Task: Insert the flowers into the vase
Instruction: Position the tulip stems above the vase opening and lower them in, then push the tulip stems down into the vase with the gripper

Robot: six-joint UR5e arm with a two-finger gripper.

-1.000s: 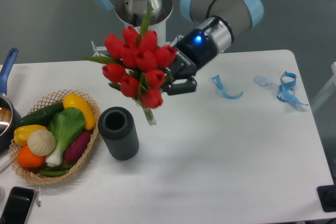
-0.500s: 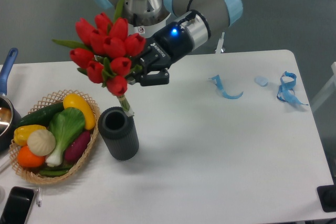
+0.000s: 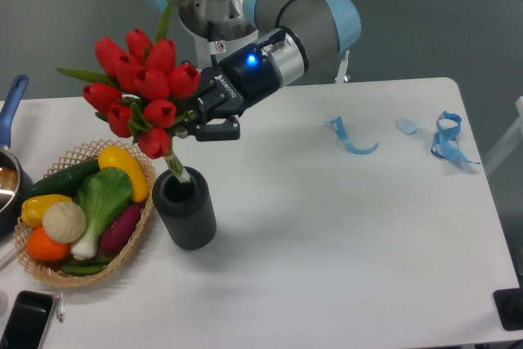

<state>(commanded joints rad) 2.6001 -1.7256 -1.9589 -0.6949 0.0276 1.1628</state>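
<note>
Gripper (image 3: 198, 123) clamped on the flowers (image 3: 139, 87), stem tip right at the vase (image 3: 185, 208) mouth.

Largest first: white table (image 3: 327, 251) w/ wide bare stretch across centre and front; arm (image 3: 294, 30) reaches in from top, leaning left. Wicker basket (image 3: 131, 243) of toy vegetables (image 3: 90, 202) sits at left, touching or just beside the vase. The bunch (red buds, green leaves) hangs tilted above basket and vase, wider than the vase mouth; fingers closed narrow round the stems just below the buds, exact finger gap hard to see. Lower stem end overlaps the vase rim, can't tell if it's inside yet. Pot w/ blue handle (image 3: 12, 100) at far left edge, dark phone (image 3: 24, 320) at front-left corner. Blue ribbon scraps (image 3: 445, 140) near right edge, well apart from the vase.
</note>
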